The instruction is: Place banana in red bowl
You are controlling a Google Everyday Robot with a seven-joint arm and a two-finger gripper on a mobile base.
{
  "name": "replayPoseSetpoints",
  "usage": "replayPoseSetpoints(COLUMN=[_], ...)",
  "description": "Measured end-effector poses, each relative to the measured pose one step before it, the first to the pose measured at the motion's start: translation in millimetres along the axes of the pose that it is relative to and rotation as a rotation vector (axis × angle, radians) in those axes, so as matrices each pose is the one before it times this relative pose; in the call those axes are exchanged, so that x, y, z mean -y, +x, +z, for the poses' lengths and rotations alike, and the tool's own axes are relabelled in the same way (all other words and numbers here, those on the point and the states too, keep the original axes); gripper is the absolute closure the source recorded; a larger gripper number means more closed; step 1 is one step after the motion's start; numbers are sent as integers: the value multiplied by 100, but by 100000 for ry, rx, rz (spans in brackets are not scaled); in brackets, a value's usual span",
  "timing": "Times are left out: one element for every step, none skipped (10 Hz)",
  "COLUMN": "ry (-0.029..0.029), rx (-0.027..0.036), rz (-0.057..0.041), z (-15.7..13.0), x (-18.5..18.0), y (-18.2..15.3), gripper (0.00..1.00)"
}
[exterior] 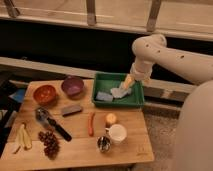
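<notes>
Camera view: tool [127, 83] is hovering over green tray [120, 104].
Tool state: cannot tell whether clenched or released.
Banana [22, 136]: lying on tabletop [80, 150], front-left corner, well apart from tool.
Red bowl [44, 93]: holding no banana.
Progress: judging nothing done; reaching, grasping, placing remaining.

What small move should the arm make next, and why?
Probably carry the claw across the table toward the banana: the claw hangs over the green tray, and the banana lies at the opposite corner, not yet in the red bowl.

Wooden table [75, 150] before dark wall [60, 47], metal posts [91, 12] above
</notes>
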Motion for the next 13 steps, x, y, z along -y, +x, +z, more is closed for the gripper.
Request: replayPoseSetpoints(ry=[-2861,-3310,-2068,332,-41,-49,-48,298,783,-498,-1427,-1021,-1187], rx=[1687,2113,1232,74,-10,54,-196,-368,-82,180,-602,-655,-266], rz=[-3179,-3559,-1915,-24,241,-66,-321,9,-811,-1289,-3561,-3392,-5251], z=[-464,-451,-379,22,-16,-27,143,79,461,327,659,658,794], x=[-2657,-2649,-1543,165,117,-50,-113,177,94,-648,-2042,-1979,-2961], y=[-880,-752,-353,18,68,-21,-90,114,310,77,-91,-188,-378], gripper=[23,23,23,23,23,23,23,23,23,23,23,23,23])
